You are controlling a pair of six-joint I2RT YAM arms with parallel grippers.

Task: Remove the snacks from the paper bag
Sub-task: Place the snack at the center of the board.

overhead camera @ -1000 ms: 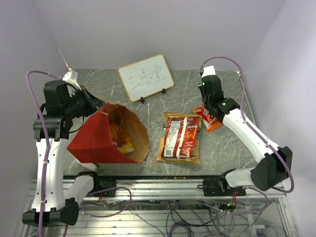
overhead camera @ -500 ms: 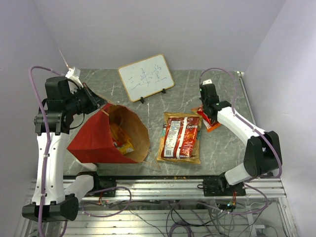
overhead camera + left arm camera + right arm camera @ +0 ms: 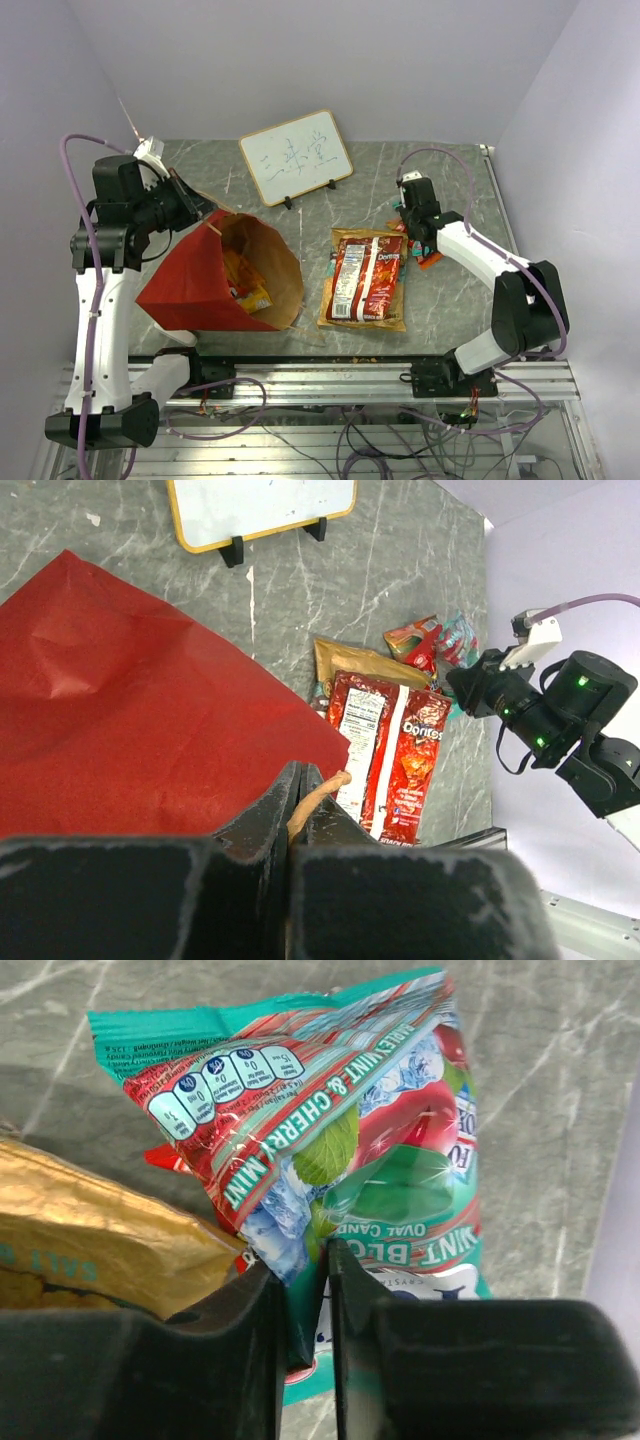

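The red paper bag lies tilted on the table with its brown mouth facing right. Orange and yellow packets show inside it. My left gripper is shut on the bag's brown loop handle at the upper rim, and the bag's red side covers the left part of the left wrist view. My right gripper is shut on a fold of a teal and red mint packet, low over the table. In the top view this gripper is at the right of the Doritos bag.
A gold snack bag lies under the Doritos bag. A red-orange packet lies by the right gripper. A white framed writing board stands at the back. The table's right edge is near the right arm.
My right arm has swung left and down toward the packets beside the Doritos bag. My left gripper still has the bag's rim and holds still.
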